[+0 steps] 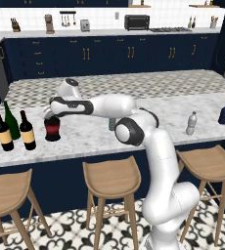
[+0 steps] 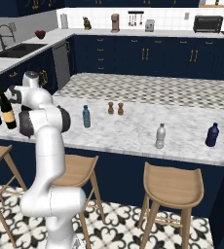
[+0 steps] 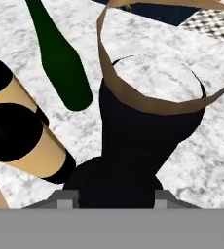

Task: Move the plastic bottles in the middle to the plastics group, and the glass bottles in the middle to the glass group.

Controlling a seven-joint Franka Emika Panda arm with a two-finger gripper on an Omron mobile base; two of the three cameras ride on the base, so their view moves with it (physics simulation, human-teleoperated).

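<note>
- The squat bottle [image 1: 52, 128] stands close beside the left cluster: the green bottle [image 1: 11, 121] and two tan-labelled wine bottles [image 1: 27, 131] [image 1: 4, 132] crowd that end of the counter [image 1: 85, 141], with little gap between them.
- From the hand view, the green bottle [image 3: 60, 58] and the labelled bottles [image 3: 33, 141] hem in one side; bare marble lies open on the other.
- The mid-counter holds a pale-blue bottle [image 2: 86, 116] and two small shakers [image 2: 115, 108], the shakers close side by side.
- The right end carries a clear-grey bottle [image 1: 191, 123] and a navy bottle [image 1: 224, 114], with open marble between.
</note>
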